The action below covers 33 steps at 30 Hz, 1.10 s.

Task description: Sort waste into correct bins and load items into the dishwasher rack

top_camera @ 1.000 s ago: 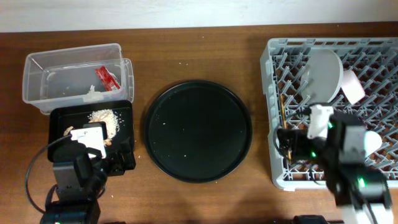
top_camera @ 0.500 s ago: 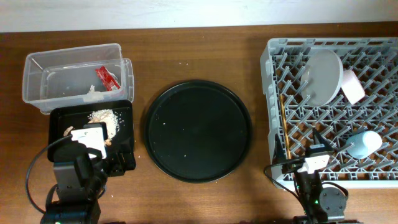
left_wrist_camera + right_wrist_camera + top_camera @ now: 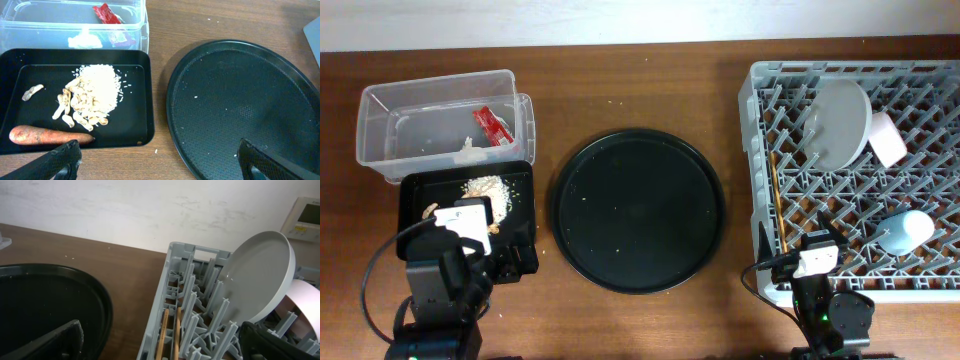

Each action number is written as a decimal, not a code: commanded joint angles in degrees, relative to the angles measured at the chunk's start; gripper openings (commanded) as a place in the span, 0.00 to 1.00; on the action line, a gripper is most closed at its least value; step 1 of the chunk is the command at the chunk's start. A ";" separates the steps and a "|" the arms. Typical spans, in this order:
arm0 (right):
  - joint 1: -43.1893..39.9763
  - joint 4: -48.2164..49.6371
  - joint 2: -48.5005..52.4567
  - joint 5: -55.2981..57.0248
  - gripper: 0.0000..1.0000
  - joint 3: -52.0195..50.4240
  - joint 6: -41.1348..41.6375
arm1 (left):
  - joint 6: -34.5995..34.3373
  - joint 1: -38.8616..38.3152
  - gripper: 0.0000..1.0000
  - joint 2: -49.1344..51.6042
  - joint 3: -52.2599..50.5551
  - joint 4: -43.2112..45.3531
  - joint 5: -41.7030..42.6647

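The red snack wrapper (image 3: 492, 125) (image 3: 106, 13) and white tissue (image 3: 470, 150) (image 3: 85, 40) lie in the clear tub (image 3: 380, 130) (image 3: 30, 20). Beige food scraps (image 3: 488, 188) (image 3: 92, 95) and the orange carrot (image 3: 47, 135) lie in the black rectangular tray (image 3: 520, 205) (image 3: 135, 75). In the grey rack (image 3: 760, 130) (image 3: 167, 280) stand the plate (image 3: 840, 122) (image 3: 257, 280) and the pink-white bowl (image 3: 886, 138) (image 3: 305, 300). The blue cup (image 3: 905, 230) and the chopsticks (image 3: 777, 205) (image 3: 170, 330) lie there too. My left gripper (image 3: 495, 262) (image 3: 160, 167) is open and empty at the tray's near edge. My right gripper (image 3: 817, 255) (image 3: 165, 345) is open and empty at the rack's front edge.
A large round black tray (image 3: 638, 210) (image 3: 245, 105) (image 3: 50, 305) with a few crumbs lies in the middle of the wooden table, between the bins and the rack. A pale wall stands behind the table.
My right arm has pulled back from over the rack's middle to its front edge. The cup it was over now shows. The left arm has not moved.
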 commanded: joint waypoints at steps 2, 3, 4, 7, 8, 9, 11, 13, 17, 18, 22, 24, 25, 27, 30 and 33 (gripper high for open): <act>0.35 -0.26 -0.59 0.11 0.98 -0.31 -0.33 | 0.85 0.13 0.99 -0.07 0.04 0.11 0.42; 0.35 -0.26 -0.59 0.11 0.98 -0.31 -0.33 | 0.85 0.13 0.99 -0.07 0.04 0.11 0.42; 0.35 -0.26 -0.59 0.11 0.98 -0.31 -0.33 | 0.85 0.13 0.99 -0.09 0.04 0.11 0.42; 0.35 -0.26 -0.59 0.11 0.99 -0.31 -0.33 | 0.85 0.09 0.99 -4.31 -0.13 -0.15 0.42; 0.35 -0.26 -0.59 0.11 0.98 -0.31 -0.33 | 0.85 -0.90 0.99 -6.10 -0.22 -1.44 0.39; 0.35 -0.26 -0.59 0.11 0.98 -0.31 -0.33 | 0.87 -3.02 0.99 -8.46 -1.09 -1.29 -1.68; 0.35 -0.26 -0.59 0.11 0.99 -0.31 -0.33 | 0.87 -7.39 0.99 -14.51 -6.73 2.49 -5.68; 0.35 -0.26 -0.59 0.11 0.98 -0.31 -0.33 | 0.85 -8.74 0.99 -20.39 -14.69 8.76 -5.97; 0.35 -0.26 -0.59 0.11 0.98 -0.31 -0.33 | 0.85 -8.83 0.99 -33.62 -35.67 34.32 -5.64; 0.35 -0.26 -0.59 0.11 0.98 -0.31 -0.33 | 0.87 -8.83 0.99 -35.58 -39.45 40.41 -5.66; 0.35 -0.26 -0.59 0.11 0.98 -0.31 -0.33 | 5.81 -8.70 0.99 -37.05 -43.60 48.98 -6.69; 0.35 -0.26 -0.59 0.11 0.98 -0.31 -0.33 | 5.81 -8.70 0.99 -37.05 -43.60 43.71 -6.23; 0.35 -0.26 -0.59 0.11 0.98 -0.31 -0.33 | 5.81 -8.70 0.99 -37.05 -43.60 41.55 -6.21; 0.35 -0.26 -0.59 0.11 0.98 -0.31 -0.33 | 5.81 -7.39 0.99 -37.05 -43.60 41.44 -6.23; 0.35 -0.26 -0.59 0.11 0.98 -0.31 -0.33 | 5.81 -5.31 0.99 -37.05 -43.60 41.44 -6.25; 0.35 -0.26 -0.59 0.11 0.98 -0.31 -0.33 | 5.81 -5.31 0.99 -37.03 -43.60 41.44 -6.25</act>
